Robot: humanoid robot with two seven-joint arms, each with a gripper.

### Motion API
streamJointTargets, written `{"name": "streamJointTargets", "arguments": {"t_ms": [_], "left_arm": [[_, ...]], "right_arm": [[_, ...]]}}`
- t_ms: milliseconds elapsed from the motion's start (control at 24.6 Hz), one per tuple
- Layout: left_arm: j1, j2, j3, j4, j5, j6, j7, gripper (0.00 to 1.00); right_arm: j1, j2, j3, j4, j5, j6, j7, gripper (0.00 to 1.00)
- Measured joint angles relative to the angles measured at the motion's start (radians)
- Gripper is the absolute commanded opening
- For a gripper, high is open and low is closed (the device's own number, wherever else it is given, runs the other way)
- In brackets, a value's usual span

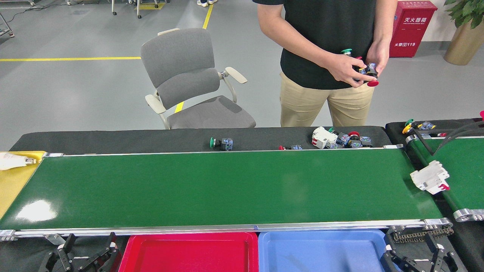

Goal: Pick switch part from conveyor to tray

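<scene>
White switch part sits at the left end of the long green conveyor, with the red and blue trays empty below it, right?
Not quite: in the head view the white switch part sits at the right end of the conveyor. The red tray and blue tray are indeed empty.

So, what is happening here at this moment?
A person behind the conveyor holds several switch parts in both hands. One white switch part sits at the belt's right end. Both grippers, left and right, hang low beside the empty red tray and blue tray.

Red fire box [412, 28]: "灭火器箱", "火警 119".
</scene>
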Motion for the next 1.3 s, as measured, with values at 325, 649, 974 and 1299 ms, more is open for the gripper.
{"name": "streamJointTargets", "arguments": {"t_ms": [325,649,974,1299], "left_arm": [[0.0,0.004,-0.004,0.012,-0.001,-0.004,0.002,1.0],[0.0,0.003,-0.004,0.012,-0.001,-0.008,0.001,1.0],[-0.012,0.003,-0.004,0.014,0.0,-0.009,0.001,1.0],[-0.027,0.003,-0.004,0.015,0.0,-0.009,0.002,1.0]], "right_arm": [[-0.058,0.0,0.0,0.055,-0.005,0.002,0.052,0.98],[-0.161,-0.032,-0.002,0.13,-0.008,0.029,0.113,0.98],[-0.309,-0.13,0.036,0.298,-0.004,0.082,0.131,0.98],[-0.421,-0.172,0.163,0.463,-0.004,0.167,0.132,0.98]]}}
